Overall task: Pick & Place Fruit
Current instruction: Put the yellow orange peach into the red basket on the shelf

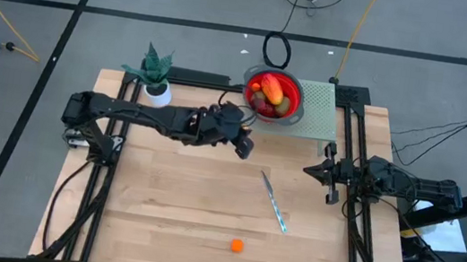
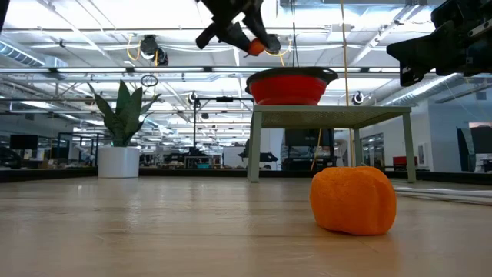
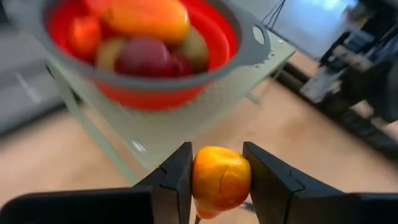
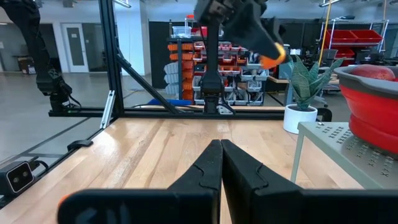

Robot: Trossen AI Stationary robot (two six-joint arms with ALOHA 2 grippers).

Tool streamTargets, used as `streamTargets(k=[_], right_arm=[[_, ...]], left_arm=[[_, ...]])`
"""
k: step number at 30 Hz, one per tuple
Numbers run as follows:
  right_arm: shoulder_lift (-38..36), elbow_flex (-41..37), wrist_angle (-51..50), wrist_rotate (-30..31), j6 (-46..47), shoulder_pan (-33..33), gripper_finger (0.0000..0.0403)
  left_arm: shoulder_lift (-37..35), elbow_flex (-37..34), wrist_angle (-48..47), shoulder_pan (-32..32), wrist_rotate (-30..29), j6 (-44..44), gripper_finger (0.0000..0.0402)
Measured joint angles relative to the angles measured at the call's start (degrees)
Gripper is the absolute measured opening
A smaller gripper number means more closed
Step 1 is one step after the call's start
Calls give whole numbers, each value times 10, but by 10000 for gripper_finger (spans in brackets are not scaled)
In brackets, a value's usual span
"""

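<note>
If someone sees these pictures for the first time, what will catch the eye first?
Probably the red bowl full of fruit on its small stand at the table's far edge. Just before it, the left gripper holds a small orange fruit in the air. Another orange fruit lies alone near the front edge.

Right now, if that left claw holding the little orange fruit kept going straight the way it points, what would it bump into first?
Probably the red bowl of fruit on its pale stand. The left gripper, shut on the orange fruit, points at it, though depth is hard to judge.
</note>
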Motion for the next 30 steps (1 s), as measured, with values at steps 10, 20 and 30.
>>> streamTargets(k=[10,20,30], right_arm=[[0,0,0,2,0,0,0],[0,0,0,2,0,0,0],[0,0,0,5,0,0,0]], left_arm=[[0,0,94,30,-83,317,120],[0,0,249,98,-14,437,120],[22,1,254,174,104,357,120]])
